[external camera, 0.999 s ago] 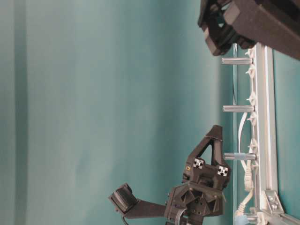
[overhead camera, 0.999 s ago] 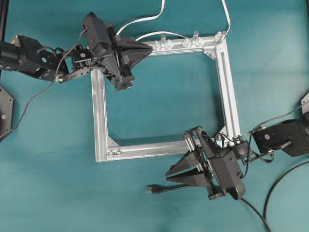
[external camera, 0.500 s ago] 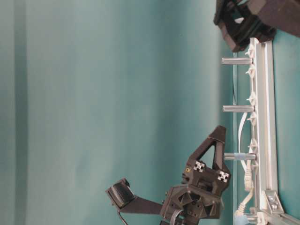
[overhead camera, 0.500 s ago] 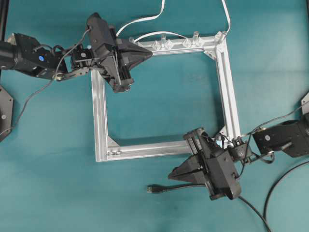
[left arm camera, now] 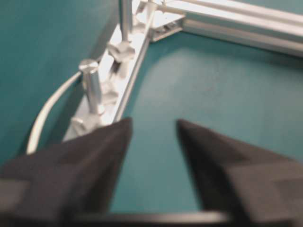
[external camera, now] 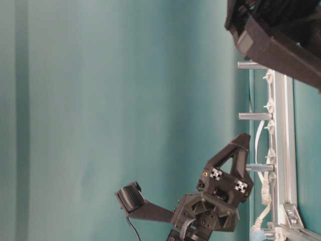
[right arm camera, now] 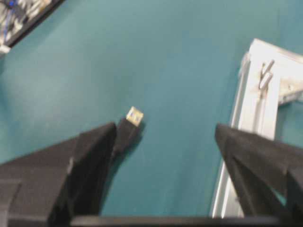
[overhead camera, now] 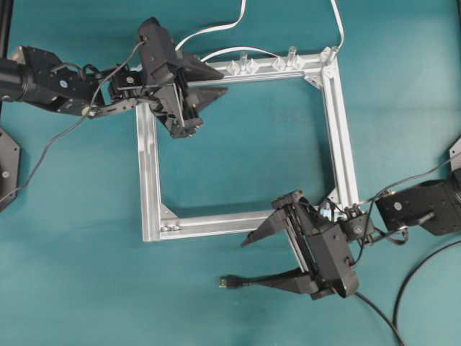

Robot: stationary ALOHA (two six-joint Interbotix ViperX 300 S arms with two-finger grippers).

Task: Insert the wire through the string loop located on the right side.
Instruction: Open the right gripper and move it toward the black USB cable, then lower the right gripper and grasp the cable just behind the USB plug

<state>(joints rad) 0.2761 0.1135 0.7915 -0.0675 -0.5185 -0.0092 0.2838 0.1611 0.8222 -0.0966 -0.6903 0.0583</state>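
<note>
Two hands have just sprung wide, and that is the main change across the last second. On the teal worktop (overhead camera: 72, 238) the square aluminium frame (overhead camera: 149, 173) lies as it did, unmoved.

The right hand (overhead camera: 241, 263), at the lower middle of the overhead view, was nearly closed a second ago and fully closed half a second ago; now its fingers splay far apart, one tip over the frame's bottom rail, the other low down beside the wire (overhead camera: 248, 282). It grips nothing. The left hand (overhead camera: 223, 81), at the upper left by the frame's top rail, has opened as well, less widely, and is also empty; its wrist view shows bare worktop between the fingers.

The wire lies flat on the worktop below the frame, its plug (overhead camera: 229, 282) pointing to the left of the picture, in the same place as before. In the right wrist view the plug sits just inside the left finger (right arm camera: 90, 156), not held.

The string loop cannot be made out for certain; it seems to sit near the frame's lower right corner, behind the right hand.

By this reading the wire is not yet picked up and threading has not begun; the open-close-open cycle looks like a warm-up or a missed grasp.
</note>
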